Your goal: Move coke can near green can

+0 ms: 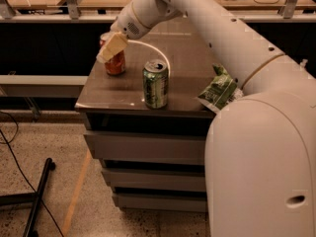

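Note:
The coke can, red-orange with a silver top, stands upright near the back left of the brown cabinet top. My gripper is at the can's upper part, and its cream tip covers the can's top from the front. The green can stands upright near the front edge, about a can's width to the right of and in front of the coke can. My white arm reaches in from the upper right.
A green-and-white snack bag lies at the right front of the top, partly behind my white body. Grey drawers sit below. A black stand leg and cables lie on the floor at left.

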Controlling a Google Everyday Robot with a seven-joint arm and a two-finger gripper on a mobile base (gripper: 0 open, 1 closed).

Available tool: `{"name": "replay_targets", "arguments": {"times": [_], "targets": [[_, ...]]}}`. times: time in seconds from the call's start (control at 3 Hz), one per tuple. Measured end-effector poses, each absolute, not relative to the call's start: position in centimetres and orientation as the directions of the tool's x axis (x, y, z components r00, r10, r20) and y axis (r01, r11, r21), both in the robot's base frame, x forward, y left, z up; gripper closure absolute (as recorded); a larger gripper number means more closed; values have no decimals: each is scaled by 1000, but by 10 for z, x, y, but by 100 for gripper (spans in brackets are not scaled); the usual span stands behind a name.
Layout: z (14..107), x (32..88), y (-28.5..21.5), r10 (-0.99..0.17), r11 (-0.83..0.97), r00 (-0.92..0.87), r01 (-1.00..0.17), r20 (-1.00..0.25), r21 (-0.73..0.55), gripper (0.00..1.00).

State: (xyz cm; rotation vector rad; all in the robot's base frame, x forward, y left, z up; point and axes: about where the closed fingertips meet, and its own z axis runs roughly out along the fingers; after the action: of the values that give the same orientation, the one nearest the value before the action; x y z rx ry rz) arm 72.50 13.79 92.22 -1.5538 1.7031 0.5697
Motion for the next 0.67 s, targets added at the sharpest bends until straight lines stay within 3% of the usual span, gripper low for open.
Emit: {"name": "replay_targets", "arguments": {"times": [0.33,0.67], "targets": [[913,728,142,-640,161,2,-978,-769,-136,45],[910,730,148,-642,141,3,-982,-767,-123,77]]}}
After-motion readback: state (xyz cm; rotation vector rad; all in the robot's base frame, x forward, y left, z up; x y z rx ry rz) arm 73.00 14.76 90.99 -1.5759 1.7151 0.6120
